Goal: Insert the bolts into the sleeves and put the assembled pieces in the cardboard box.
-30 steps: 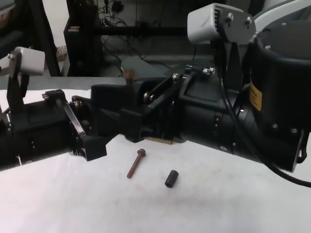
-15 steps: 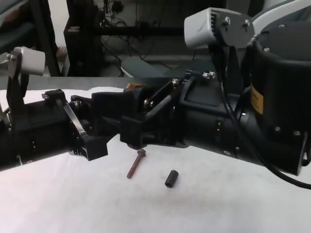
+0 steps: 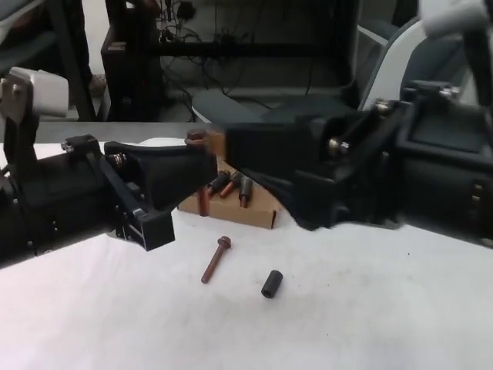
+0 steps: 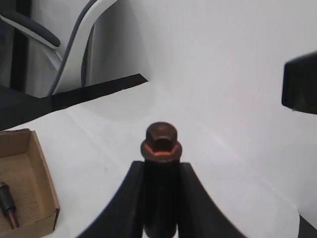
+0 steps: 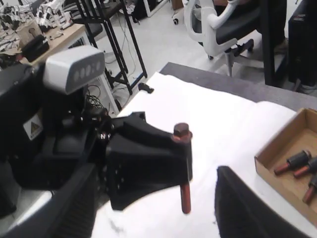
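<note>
Left jaws pinch a black sleeve (image 4: 159,198) with a bolt (image 4: 162,144) through it, upright, near the cardboard box (image 3: 231,213). The right wrist view shows the shank poking out below. Right jaws gape, empty. On the tabletop (image 3: 370,308) lie a loose bolt (image 3: 215,260) and a loose sleeve (image 3: 271,284).

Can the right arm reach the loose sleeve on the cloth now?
Probably yes: the sleeve lies uncovered beside the loose bolt, and the right gripper is open and empty.

Sleeved bolt (image 4: 161,145) upright in left pincer (image 4: 161,171) — loose bolt (image 3: 216,260), sleeve (image 3: 271,284) lie near cardboard box (image 3: 231,216).
</note>
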Available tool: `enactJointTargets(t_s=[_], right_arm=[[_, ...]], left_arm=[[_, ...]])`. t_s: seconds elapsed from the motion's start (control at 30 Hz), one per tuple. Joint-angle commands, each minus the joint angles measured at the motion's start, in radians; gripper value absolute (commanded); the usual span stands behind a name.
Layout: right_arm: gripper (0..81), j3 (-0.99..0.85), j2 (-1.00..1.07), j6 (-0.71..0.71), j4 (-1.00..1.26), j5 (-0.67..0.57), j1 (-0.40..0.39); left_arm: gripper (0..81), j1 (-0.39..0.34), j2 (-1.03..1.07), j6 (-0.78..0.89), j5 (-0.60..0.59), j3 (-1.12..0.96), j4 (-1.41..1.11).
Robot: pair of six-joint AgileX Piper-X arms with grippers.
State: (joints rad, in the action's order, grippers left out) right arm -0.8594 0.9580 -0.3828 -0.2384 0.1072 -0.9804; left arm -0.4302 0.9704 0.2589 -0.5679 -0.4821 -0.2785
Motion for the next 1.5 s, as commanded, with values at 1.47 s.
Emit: enactJointTargets(t_s=[1.47], right_arm=[[68.0,-0.013,-0.037,0.075,-0.53,-0.181,0.213]], left_arm=[[1.7,0.08,1.227,-0.282,0.2,-1.241,0.765]])
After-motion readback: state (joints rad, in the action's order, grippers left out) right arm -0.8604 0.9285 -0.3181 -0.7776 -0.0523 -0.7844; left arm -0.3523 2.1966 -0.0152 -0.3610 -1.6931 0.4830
